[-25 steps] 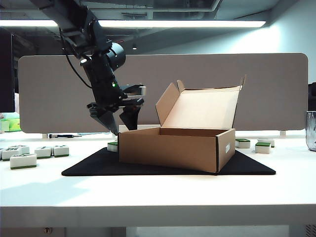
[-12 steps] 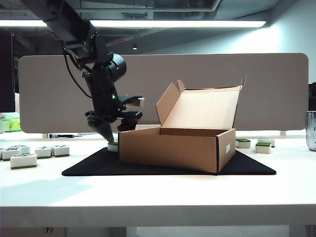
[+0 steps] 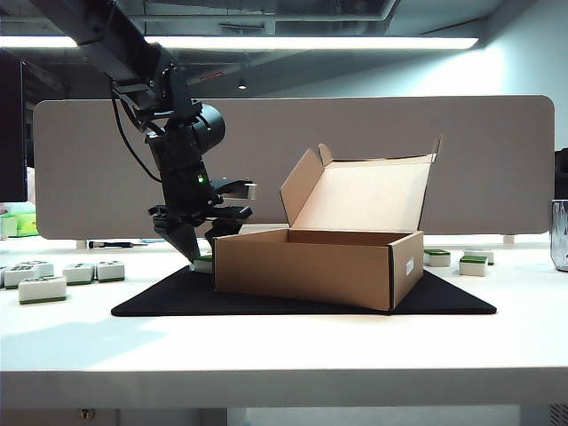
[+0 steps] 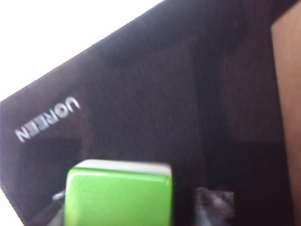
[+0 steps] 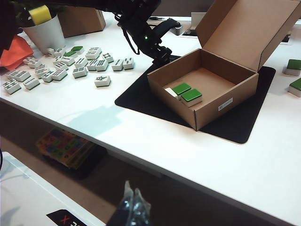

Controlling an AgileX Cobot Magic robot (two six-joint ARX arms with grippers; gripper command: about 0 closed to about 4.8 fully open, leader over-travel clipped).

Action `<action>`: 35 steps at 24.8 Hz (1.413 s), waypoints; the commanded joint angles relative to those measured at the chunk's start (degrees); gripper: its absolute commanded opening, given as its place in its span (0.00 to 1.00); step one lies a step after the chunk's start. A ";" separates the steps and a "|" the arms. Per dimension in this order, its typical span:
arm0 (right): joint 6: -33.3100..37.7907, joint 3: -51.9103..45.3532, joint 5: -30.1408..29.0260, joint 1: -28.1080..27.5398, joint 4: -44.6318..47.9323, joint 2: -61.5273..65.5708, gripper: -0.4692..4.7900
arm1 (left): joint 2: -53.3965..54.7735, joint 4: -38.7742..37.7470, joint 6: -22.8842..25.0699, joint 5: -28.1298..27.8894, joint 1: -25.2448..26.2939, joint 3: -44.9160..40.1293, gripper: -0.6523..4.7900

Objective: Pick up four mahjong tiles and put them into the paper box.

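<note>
Exterior view: brown corrugated paper box [image 3: 315, 266], lid up, on black mat [image 3: 177, 297]; contents hidden by its wall. Left gripper [image 3: 202, 253] low at box's left, over a partly hidden tile [image 3: 203, 264].

Left wrist view: green-backed white mahjong tile [image 4: 118, 193] between spread fingers, blurred, untouched.

Right wrist view: box holds two green-backed tiles [image 5: 186, 92]. Right gripper [image 5: 133, 207] off the near table edge, pressed together, empty. Loose tiles [image 5: 70, 63] far left.

A white worktop [image 3: 284, 346] carries a black mat [image 3: 160, 302], loose mahjong tiles [image 5: 70, 66] scattered beside it, and a white cup [image 5: 44, 33] near the tiles.
</note>
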 commanded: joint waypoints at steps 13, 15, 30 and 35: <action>0.02 0.13 -0.11 0.04 0.70 -0.68 0.09 | -9.29 0.35 -10.86 8.09 -1.20 0.57 0.49; 0.02 0.13 -0.11 0.04 0.72 -0.68 0.09 | -10.38 0.31 -12.07 9.31 -2.86 0.57 0.49; 0.02 0.13 -0.17 0.04 0.26 -0.68 0.09 | -3.17 4.83 -9.97 -1.25 -15.54 0.52 0.49; 0.02 0.13 -0.15 0.04 -1.66 -0.68 0.09 | -0.81 4.92 -10.54 -1.22 -15.12 0.52 0.49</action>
